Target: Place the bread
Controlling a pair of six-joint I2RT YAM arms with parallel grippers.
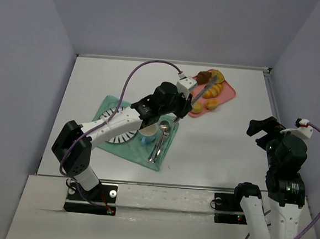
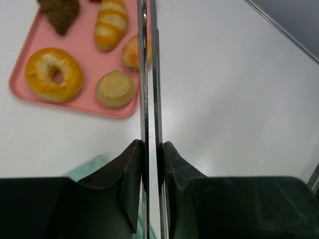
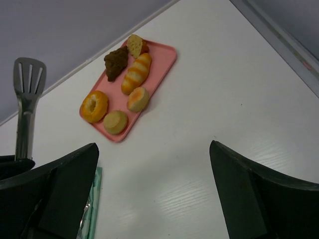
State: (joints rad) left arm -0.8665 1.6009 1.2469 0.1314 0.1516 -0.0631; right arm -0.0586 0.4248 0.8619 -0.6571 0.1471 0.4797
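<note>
Item: my left pincer (image 2: 152, 147), clamped tight on long steel tongs (image 2: 148, 74), blades pressed together. Golden ring-shaped bread (image 2: 54, 74): ahead-left of me, on pink tray (image 2: 89, 62). Risk: closed blades shove bread instead of straddling it.

One doughnut bun (image 3: 93, 106); five other pastries (image 3: 136, 73); one tray (image 3: 164, 57).

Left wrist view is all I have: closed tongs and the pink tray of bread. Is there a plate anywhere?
Observer: Yes. A striped plate lies on a green mat, left of the pink tray and nearer the arms.
Operator: My tongs run off the top of the frame. What is at their tip?
Observer: The tongs end in a flat slotted head, and I see nothing held in it.
</note>
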